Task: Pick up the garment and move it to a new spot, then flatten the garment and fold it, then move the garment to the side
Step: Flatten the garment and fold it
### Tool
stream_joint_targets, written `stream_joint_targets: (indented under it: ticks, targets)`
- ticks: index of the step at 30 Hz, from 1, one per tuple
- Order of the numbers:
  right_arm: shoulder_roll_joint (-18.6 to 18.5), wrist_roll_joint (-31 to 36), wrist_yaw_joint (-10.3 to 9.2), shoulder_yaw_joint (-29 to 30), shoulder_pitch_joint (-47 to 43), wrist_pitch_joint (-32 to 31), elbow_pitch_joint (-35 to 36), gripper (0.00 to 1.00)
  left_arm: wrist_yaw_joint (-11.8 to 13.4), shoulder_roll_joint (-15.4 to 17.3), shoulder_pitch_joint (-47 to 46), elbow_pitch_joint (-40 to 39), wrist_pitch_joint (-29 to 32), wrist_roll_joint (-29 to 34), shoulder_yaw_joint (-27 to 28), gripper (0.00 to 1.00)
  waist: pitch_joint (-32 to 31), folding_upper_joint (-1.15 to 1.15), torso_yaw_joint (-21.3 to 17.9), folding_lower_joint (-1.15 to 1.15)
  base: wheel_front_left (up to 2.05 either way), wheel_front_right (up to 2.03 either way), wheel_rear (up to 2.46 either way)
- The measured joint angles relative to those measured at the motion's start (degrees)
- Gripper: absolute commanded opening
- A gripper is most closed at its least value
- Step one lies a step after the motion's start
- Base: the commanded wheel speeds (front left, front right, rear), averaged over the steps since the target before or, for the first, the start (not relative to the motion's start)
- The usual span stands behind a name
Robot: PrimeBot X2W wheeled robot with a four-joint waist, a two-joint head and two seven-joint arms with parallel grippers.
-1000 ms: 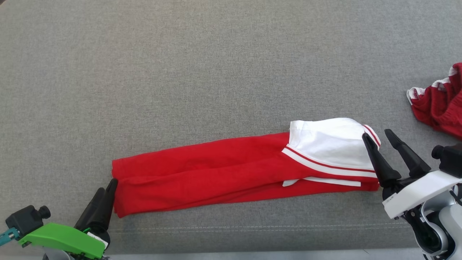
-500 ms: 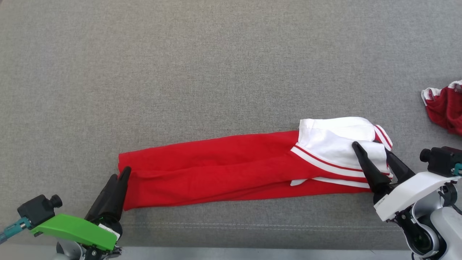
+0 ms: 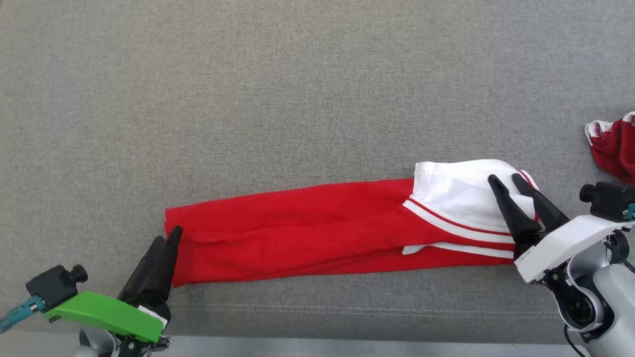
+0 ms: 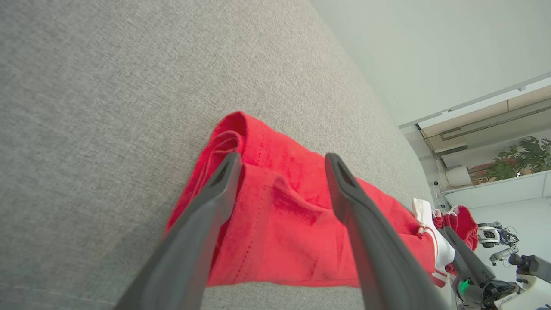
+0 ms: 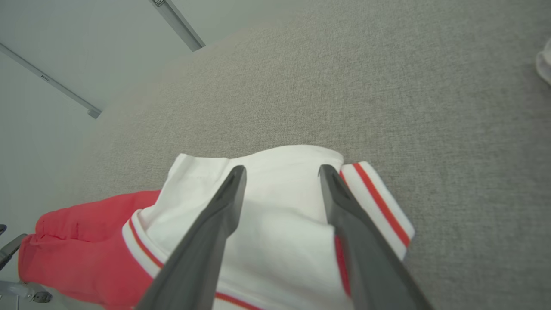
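Two grippers, 1 garment (image 3: 307,233), all near the front edge of the grey padded surface (image 3: 297,99).

Garment is folded into a long narrow strip, lying flat and running L-R roughly parallel to the front edge, a bit right of centre. Most of it is red. The right end is white w/ red-and-white striped trim, and a short white strip sticks out of the fold just below that.

Left gripper (image 3: 167,235) is at the front-left, tips right at the red end of the strip. In the left wrist view its fingers (image 4: 206,206) are spread wide w/ the red hem between and under them. Nothing pinched; can't tell if the tips touch the cloth.

Right gripper (image 3: 504,177) is at the front-right, over the white end. Its fingers (image 5: 206,232) are apart w/ white cloth showing between them and the striped cuff just outside the right-hand one. Not clamped on anything; contact w/ the fabric unclear.

Second red garment (image 3: 615,151), crumpled w/ a white edge, sits at the right edge, well apart from the strip.

Stitched seam (image 3: 347,311) runs along the surface close to the front edge, just in front of the strip.
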State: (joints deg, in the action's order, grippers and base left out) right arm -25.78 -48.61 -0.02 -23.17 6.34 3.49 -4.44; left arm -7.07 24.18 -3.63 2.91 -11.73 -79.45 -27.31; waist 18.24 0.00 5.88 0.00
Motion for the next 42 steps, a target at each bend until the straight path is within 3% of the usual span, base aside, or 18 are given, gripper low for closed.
stream_joint_targets:
  ticks: [1,8,9,10,12,32,33,35,36,38,42]
  targets:
    - [0.0,0.0,0.04,0.0,0.2,0.0,0.0,0.0,0.0,-0.1,0.0,-0.1,0.0,0.0,0.0,1.0,0.0,0.0,0.1,0.0,0.0,0.0,0.0]
    - [0.1,-0.4,0.45,-0.1,0.5,-0.6,-0.6,0.01,0.0,-0.1,0.0,0.0,-0.3,0.0,0.0,1.0,-0.2,0.0,0.3,0.0,0.0,0.0,0.0]
    - [0.1,-0.4,0.45,-0.1,0.5,-0.7,-0.7,0.31,0.0,-0.1,0.0,0.0,-0.3,0.0,0.0,1.0,-0.2,0.0,0.3,0.0,0.0,0.0,0.0]
    - [0.0,-0.4,0.44,-0.1,0.5,-0.8,-0.8,0.45,0.0,-0.2,0.0,0.0,-0.3,0.0,0.0,1.0,-0.2,0.0,0.4,0.0,0.0,0.0,0.0]
    - [-0.2,-0.3,0.43,-0.1,0.5,-0.8,-0.9,0.98,0.0,-0.3,0.0,0.0,-0.4,0.0,0.0,1.0,-0.3,0.0,0.4,0.0,0.0,0.0,0.0]
    - [-4.3,2.4,1.03,-3.6,-0.8,-4.1,0.2,1.0,0.0,-1.2,0.0,0.3,-1.0,0.0,-0.1,1.0,-1.7,0.0,-0.6,0.0,0.0,0.0,0.0]
    - [-4.4,2.4,1.03,-3.7,-1.0,-4.3,0.3,0.85,0.0,-1.3,0.0,0.3,-1.0,0.0,-0.1,1.0,-1.7,0.0,-0.6,0.0,0.0,0.0,0.0]
    - [-4.7,2.4,1.21,-3.8,-1.1,-4.6,0.5,0.44,0.0,-1.3,0.0,0.3,-1.0,0.0,-0.1,1.0,-1.9,0.0,-0.5,0.0,0.0,0.0,0.0]
    - [-4.8,2.4,1.21,-3.7,-1.1,-4.7,0.6,0.37,0.0,-1.3,0.0,0.3,-1.0,0.0,-0.2,1.0,-2.0,0.0,-0.5,0.0,0.0,0.0,0.0]
    - [-5.0,2.4,1.26,-3.7,-1.1,-4.7,0.8,0.0,0.0,-1.4,0.0,0.3,-1.0,0.0,-0.3,1.0,-2.2,0.0,-0.5,0.0,0.0,0.0,0.0]
    - [-5.1,2.4,1.49,-3.7,-1.1,-4.8,1.4,0.0,0.0,-1.5,0.1,0.4,-1.0,0.0,-0.4,1.0,-2.6,0.0,-0.5,0.0,0.0,0.0,0.0]
